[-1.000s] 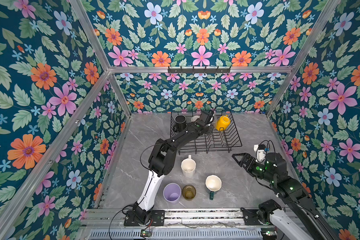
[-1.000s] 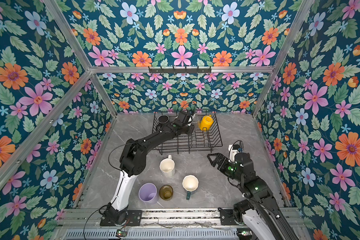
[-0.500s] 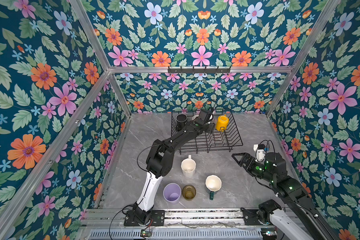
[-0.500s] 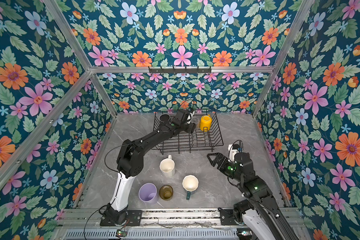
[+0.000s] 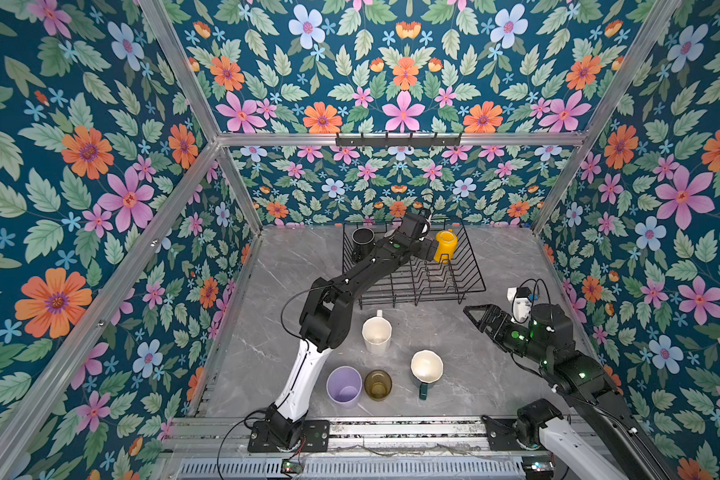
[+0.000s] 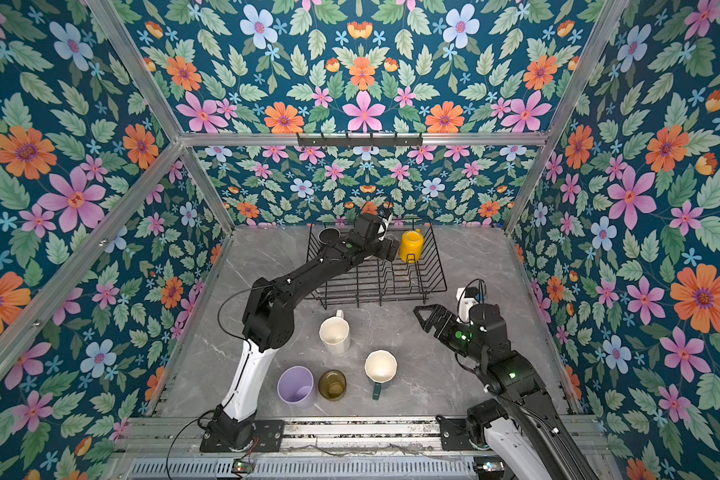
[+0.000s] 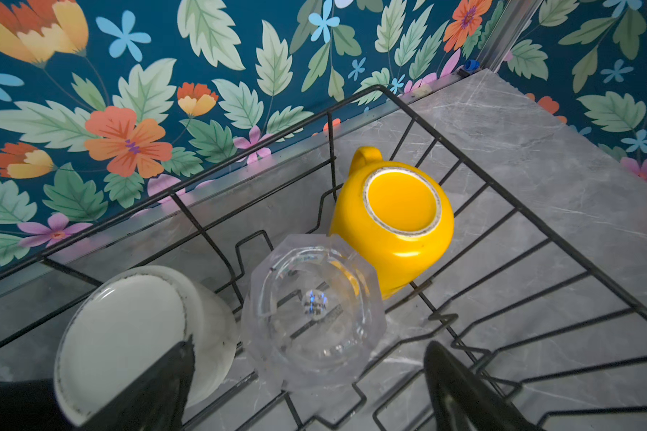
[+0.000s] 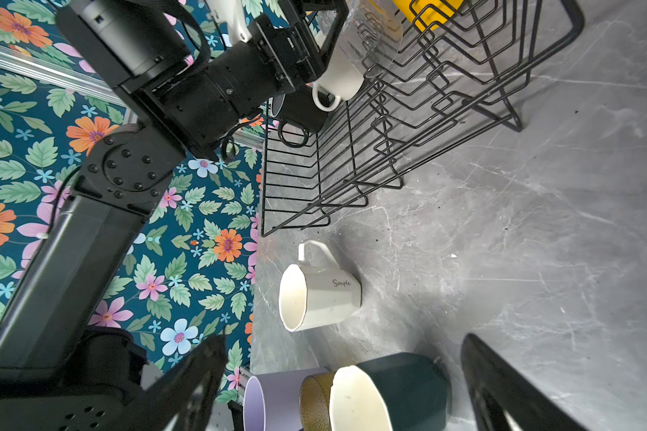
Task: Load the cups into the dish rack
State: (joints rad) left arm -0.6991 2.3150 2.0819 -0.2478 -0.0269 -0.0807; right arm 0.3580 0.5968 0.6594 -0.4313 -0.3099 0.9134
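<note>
Look at that: the left hand [image 7: 309, 345] is spread wide, gripping nothing, fingers [image 7: 157, 380] straddling the clear glass [image 7: 312, 309], which sits mouth-down in the dish rack [image 5: 422, 286] at the back edge of the bench [image 5: 300, 266], tucked between the pale mug [image 7: 127, 336] and the yellow mug [image 7: 400, 220]. Danger now: pull out crooked and a finger clips the glass into those neighbours. Meanwhile the right hand [image 5: 474, 318] hangs open, empty, near the right edge; tall white mug [image 5: 376, 334], lilac tumbler [image 5: 344, 384], olive glass [image 5: 378, 384] and green mug [image 5: 426, 368] wait near the front edge.

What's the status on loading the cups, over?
Left hand open above clear glass, upside down in dish rack. Right hand open, empty. White mug, lilac tumbler, olive glass, green mug not yet loaded. Nothing blocking.
</note>
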